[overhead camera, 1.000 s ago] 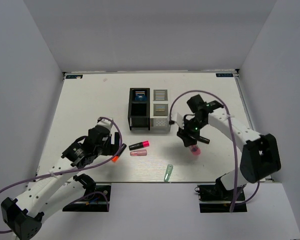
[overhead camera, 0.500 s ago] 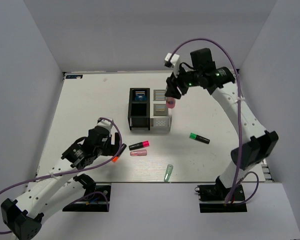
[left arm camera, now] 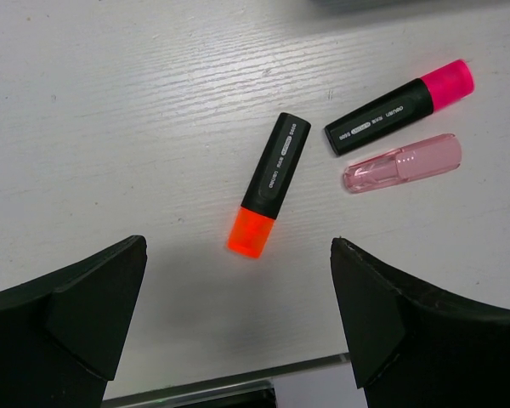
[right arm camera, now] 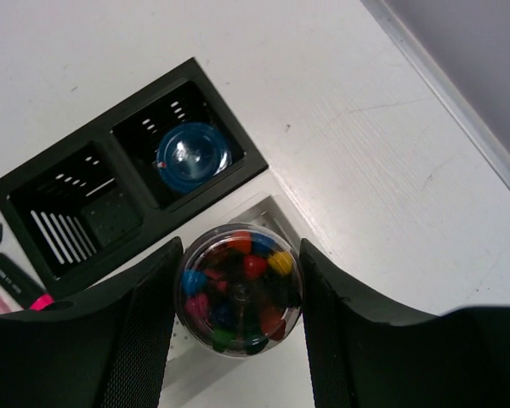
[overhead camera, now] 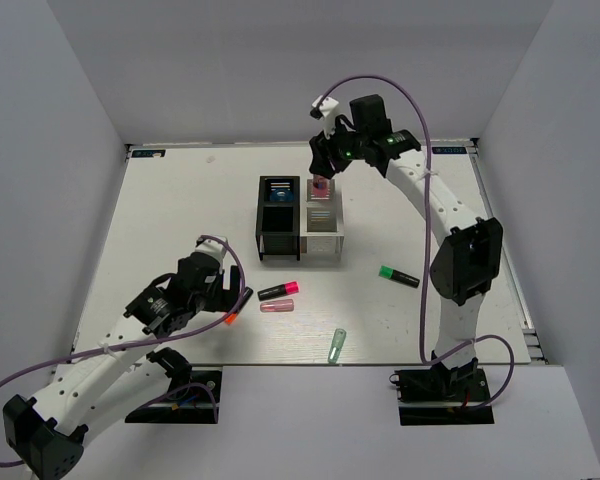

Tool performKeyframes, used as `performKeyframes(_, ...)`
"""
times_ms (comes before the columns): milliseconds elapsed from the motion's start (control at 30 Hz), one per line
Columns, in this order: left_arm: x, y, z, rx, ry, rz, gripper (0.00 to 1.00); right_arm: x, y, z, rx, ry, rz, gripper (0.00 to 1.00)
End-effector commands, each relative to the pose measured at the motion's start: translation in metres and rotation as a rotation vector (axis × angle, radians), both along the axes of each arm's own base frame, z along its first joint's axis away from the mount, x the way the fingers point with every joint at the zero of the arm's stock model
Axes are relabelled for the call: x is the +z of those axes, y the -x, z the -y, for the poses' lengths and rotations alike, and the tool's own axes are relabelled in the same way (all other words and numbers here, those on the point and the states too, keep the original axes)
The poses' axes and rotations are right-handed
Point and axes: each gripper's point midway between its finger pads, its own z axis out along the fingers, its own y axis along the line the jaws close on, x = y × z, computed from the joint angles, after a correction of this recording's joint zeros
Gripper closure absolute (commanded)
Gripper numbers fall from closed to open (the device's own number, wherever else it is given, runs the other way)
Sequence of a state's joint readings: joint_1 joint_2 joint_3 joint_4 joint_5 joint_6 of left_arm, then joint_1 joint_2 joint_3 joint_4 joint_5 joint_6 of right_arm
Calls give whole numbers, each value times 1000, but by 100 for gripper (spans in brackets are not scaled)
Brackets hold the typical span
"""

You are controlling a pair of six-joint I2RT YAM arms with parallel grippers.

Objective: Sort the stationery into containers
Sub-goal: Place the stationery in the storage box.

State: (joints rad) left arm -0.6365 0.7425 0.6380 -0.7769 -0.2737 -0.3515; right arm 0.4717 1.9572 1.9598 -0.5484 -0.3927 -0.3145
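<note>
Tub: a small round clear tub packed with coloured bits, upright in the air over the far white bin and not yet inside it.
Hold on it: the right gripper is clamped on the tub, one finger on each side of its round wall.
How it handles: probably light, stiff plastic. The smooth curved wall could slip or twist between the fingers. I cannot tell whether it has a lid, so it is best kept level and lowered straight.
Bins: the white bins are joined to the black bins. A blue tape roll lies flat in the far black one.
Loose items: an orange-tipped marker, a pink-capped marker and, just beside it, a pink clear stick. Well apart from these lie a green-capped marker and a pale green piece.
How these handle: light, rigid and round-bodied, so likely to roll. The best grip is across the middle of the barrel.
Left gripper: spread wide and holding nothing, above the orange-tipped marker.
</note>
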Motion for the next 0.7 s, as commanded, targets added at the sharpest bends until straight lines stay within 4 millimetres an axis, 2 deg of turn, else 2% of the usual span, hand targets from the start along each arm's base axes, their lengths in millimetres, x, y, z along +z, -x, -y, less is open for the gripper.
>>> performKeyframes(0, 3, -3, -2, 3, -2, 21, 1, 44, -25, -6, -44, -91, 152, 100)
performKeyframes(67, 2, -3, -2, 2, -3, 22, 1, 42, -28, -7, -51, -89, 158, 100)
performKeyframes(167, 0, -2, -3, 0, -7, 18, 1, 27, -31, -3, -57, -64, 152, 100)
performKeyframes(400, -1, -2, 1, -9, 5, 10, 1, -30, -17, 0, -26, 7, 48, 100)
performKeyframes(533, -2, -3, 3, -9, 11, 4, 1, -44, -13, 2, -25, 21, 30, 100)
performKeyframes(567, -3, -3, 3, -11, 8, 0, 2, -48, -9, 1, -13, 29, 15, 90)
performKeyframes(600, -3, -3, 6, -18, 18, -5, 4, -51, -8, 2, -14, 33, 6, 65)
performKeyframes(667, -6, -5, 9, -21, 16, -19, 17, -60, -3, 4, -6, 46, -18, 55)
